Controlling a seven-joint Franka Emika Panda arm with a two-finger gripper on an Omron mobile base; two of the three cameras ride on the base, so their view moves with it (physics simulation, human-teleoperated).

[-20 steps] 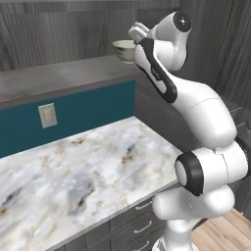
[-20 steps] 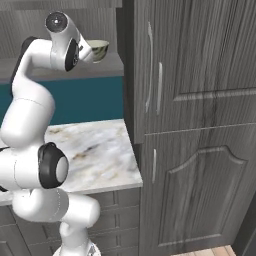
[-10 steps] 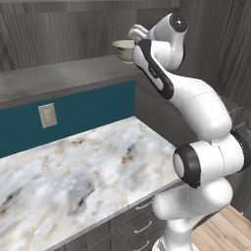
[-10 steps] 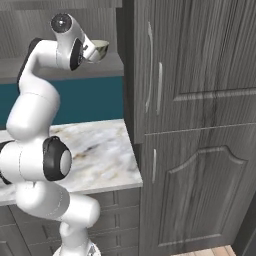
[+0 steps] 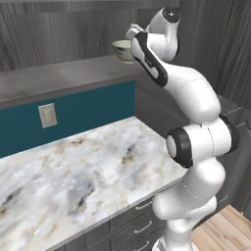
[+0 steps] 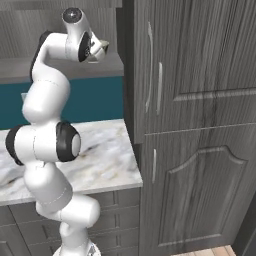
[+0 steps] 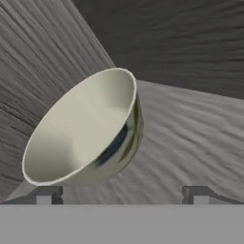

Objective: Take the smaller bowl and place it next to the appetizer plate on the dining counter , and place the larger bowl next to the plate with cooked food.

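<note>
Standing empty on the grey shelf [image 5: 63,73], the smaller bowl [image 7: 86,128] faces the spread-apart pincer [image 7: 121,193].

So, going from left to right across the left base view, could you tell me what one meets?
Wall outlet → marble counter → smaller bowl on the grey ledge → robot arm.

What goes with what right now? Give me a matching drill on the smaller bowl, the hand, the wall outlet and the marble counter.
Things:
1. smaller bowl
2. hand
3. wall outlet
4. marble counter

Place or state:
A. open and empty, facing the bowl
B. set in the teal panel
C. resting on the grey ledge
D. lower down, above the drawers

Pairs: 1-C, 2-A, 3-B, 4-D
</note>
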